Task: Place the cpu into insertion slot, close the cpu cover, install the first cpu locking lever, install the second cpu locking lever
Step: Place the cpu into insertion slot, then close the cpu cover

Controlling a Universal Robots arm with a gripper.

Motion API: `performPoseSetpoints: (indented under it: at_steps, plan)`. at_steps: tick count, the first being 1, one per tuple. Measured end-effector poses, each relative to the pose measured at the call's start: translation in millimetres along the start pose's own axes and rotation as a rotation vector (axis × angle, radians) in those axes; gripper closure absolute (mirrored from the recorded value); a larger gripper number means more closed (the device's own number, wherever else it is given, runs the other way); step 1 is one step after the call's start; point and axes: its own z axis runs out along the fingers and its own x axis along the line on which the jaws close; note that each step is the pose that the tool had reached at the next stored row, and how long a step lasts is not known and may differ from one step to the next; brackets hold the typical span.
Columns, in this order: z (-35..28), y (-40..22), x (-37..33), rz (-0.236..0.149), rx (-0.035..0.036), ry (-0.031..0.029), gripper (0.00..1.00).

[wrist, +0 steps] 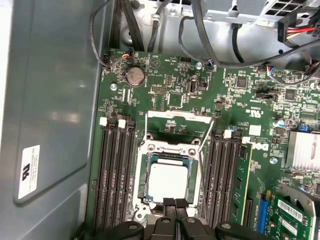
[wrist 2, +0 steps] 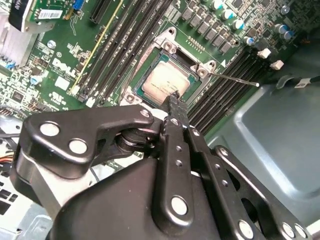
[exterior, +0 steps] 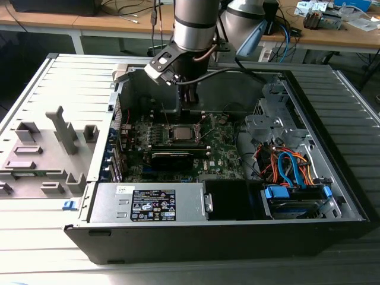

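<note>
The cpu (wrist: 168, 182) lies flat in the insertion slot (wrist: 141, 200) on the green board, its silvery top showing; it also appears in the second wrist view (wrist 2: 162, 80). The cpu cover (wrist: 171, 148) stands open beside it as a silver frame. Two thin locking levers (wrist: 207, 134) (wrist: 146, 131) stand free beside the socket, and one lever (wrist 2: 235, 80) sticks out as a rod. My gripper (wrist: 172, 202) is shut with nothing in it, its tips (wrist 2: 173, 98) at the socket's edge. In the exterior view the gripper (exterior: 188, 102) hangs just above the socket (exterior: 181, 132).
Black memory slots (wrist: 116, 175) flank the socket on both sides. The open computer case (exterior: 332, 178) has a grey wall (wrist: 50, 100) close by, cable bundles (exterior: 291, 166) at the exterior view's right and a power supply (exterior: 148, 202) in front.
</note>
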Motion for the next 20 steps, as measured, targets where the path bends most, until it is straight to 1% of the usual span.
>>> performPoseSetpoints:
  at_steps: [4, 9, 11, 13, 14, 16, 18, 19, 20]
  plan:
    - [-8.3, -0.4, -0.2, 0.0, 0.0, 0.0001, 0.89]
    - [-9.3, -0.4, -1.0, 0.0, 0.0002, -0.0003, 0.89]
    - [-9.0, -0.4, -3.5, 0.0, 0.0001, -0.0002, 0.89]
    - [-8.9, 1.0, -7.9, 0.0, 0.0001, -0.0008, 0.89]
    - [-8.9, 2.6, -9.9, 0.0, 0.0002, -0.001, 0.89]
    - [-9.1, 9.1, -12.7, 0.0, 0.0003, -0.0019, 0.89]
    - [-9.3, 15.4, -13.7, 0.0, 0.0005, -0.0033, 0.89]
    - [-9.6, 22.7, -14.6, 0.0, 0.0008, -0.0042, 0.89]
    - [-9.8, 27.9, -15.2, 0.0, 0.0011, -0.0048, 0.89]
